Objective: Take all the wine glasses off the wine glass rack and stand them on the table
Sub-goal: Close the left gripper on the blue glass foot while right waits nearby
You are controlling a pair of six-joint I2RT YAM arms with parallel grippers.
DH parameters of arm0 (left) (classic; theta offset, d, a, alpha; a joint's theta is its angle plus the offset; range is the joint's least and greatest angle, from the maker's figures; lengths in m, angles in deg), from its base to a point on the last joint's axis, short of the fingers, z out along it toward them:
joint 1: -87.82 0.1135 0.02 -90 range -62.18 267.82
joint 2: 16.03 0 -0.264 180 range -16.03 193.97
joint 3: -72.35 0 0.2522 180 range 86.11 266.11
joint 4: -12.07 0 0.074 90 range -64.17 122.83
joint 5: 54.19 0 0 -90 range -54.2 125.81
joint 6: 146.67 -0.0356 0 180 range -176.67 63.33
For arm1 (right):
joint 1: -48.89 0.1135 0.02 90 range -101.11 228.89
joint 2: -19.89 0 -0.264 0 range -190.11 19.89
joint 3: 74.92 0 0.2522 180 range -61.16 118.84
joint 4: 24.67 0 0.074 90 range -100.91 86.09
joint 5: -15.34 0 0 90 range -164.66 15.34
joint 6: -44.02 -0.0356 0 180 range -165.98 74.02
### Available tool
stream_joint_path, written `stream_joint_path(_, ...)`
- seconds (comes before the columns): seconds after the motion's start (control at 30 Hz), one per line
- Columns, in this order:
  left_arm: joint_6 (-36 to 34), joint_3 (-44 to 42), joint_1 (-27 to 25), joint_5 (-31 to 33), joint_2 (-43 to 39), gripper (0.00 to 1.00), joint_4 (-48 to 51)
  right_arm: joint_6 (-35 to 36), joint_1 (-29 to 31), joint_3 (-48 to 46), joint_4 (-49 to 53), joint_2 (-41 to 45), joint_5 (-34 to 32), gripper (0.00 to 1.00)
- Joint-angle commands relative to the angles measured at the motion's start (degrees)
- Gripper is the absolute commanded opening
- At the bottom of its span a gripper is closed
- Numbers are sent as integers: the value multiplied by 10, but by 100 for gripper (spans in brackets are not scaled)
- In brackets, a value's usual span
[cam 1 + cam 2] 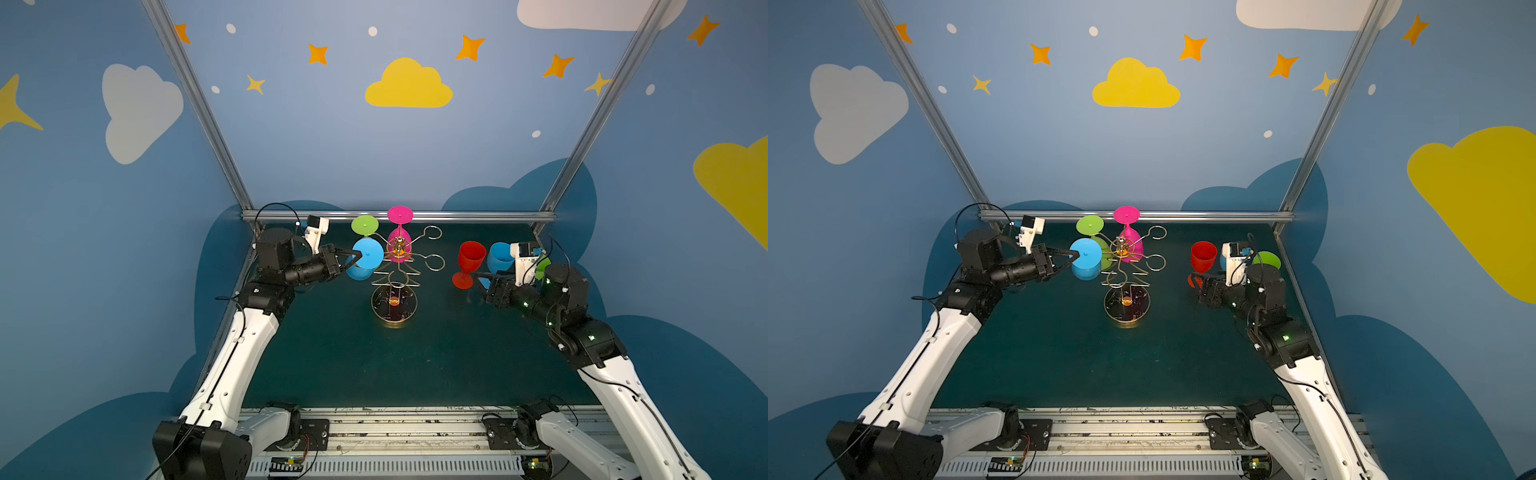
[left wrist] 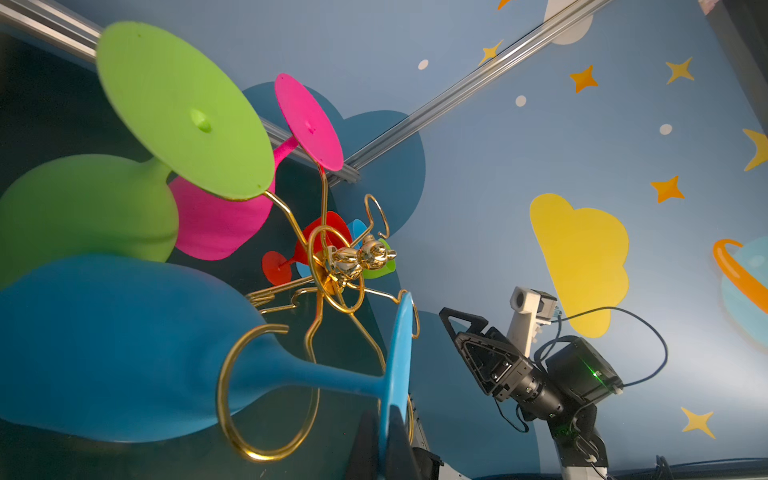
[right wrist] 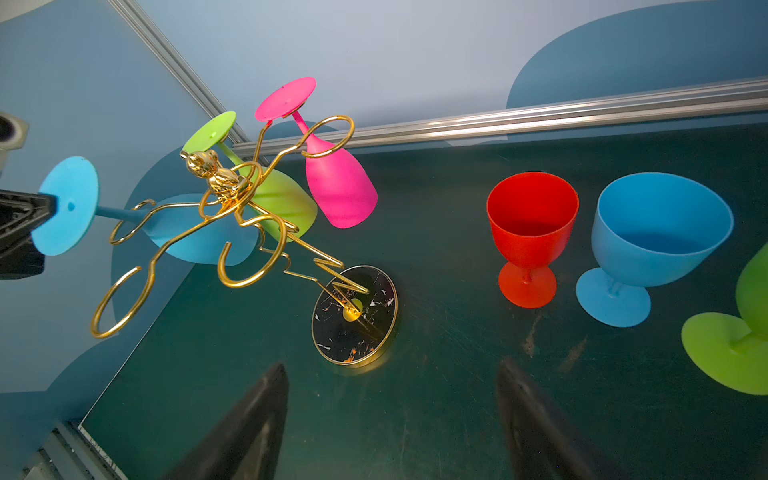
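One blue wine glass (image 1: pixel 370 254) on the wine glass rack (image 3: pixel 353 332), foot pinched by the left gripper (image 1: pixel 354 257); right gripper (image 3: pixel 392 368) gapes empty.

Dim, even, bluish light in both top views, faint shadows on the dark green table mat (image 1: pixel 332 353), silver metal frame posts (image 1: pixel 197 104) splayed by wide-angle stretch, bright glints on the thin gold wire wine glass rack (image 3: pixel 232 216), the right gripper (image 3: pixel 390 419) fingertips (image 3: pixel 249 415) blurred near the lens, the blue plastic wine glass (image 2: pixel 104 345) soft in the left wrist view.

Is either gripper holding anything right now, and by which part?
The left gripper is shut on the hanging blue wine glass, pinching the rim of its round foot. The open right gripper holds nothing.
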Motion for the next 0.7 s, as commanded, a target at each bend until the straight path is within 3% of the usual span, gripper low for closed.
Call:
stream_joint_path(0.0, -43, 22, -7, 22, 4, 3, 38, -3, 3, 16, 8, 9, 0, 78)
stream_joint_path(0.17, -86, 52, -19, 65, 12, 3, 92, -3, 3, 16, 10, 11, 0, 78)
stream_joint_path(0.67, -110, 90, -45, 96, 47, 3, 107, -1, 2, 15, 18, 27, -8, 78)
